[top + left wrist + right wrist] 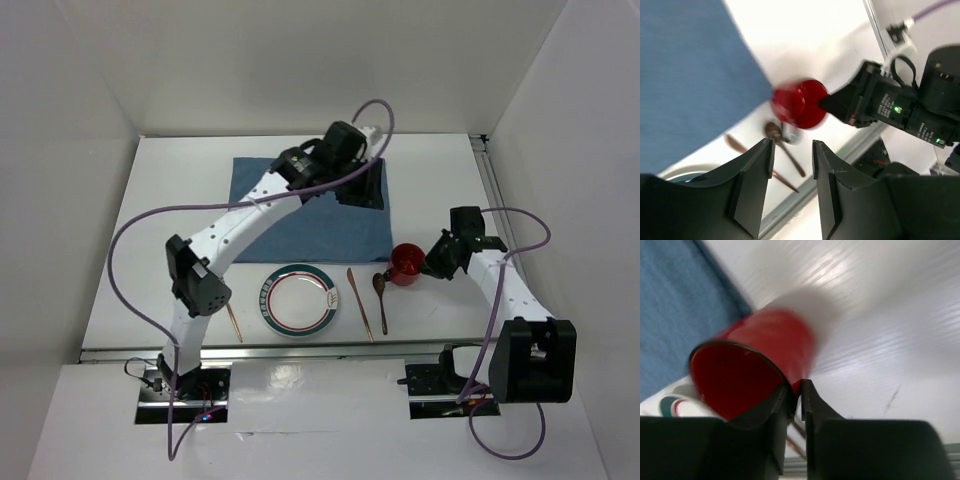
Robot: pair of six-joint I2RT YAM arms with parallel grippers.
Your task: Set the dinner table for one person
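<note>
R gripper (796, 391) on red cup (771, 337) rim

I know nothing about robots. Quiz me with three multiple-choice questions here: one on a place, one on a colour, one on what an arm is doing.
1. The plate lies: A on the bare table, off the blue placemat; B on the placemat; C on another plate.
2. The cup is: A green; B yellow; C red.
3. The right end effector is: A open, empty; B clamped on the cup's wall; C holding a spoon.
Answers: A, white table surrounds it; C, plainly red; B, its fingers pinch the wall in the wrist view.
</note>
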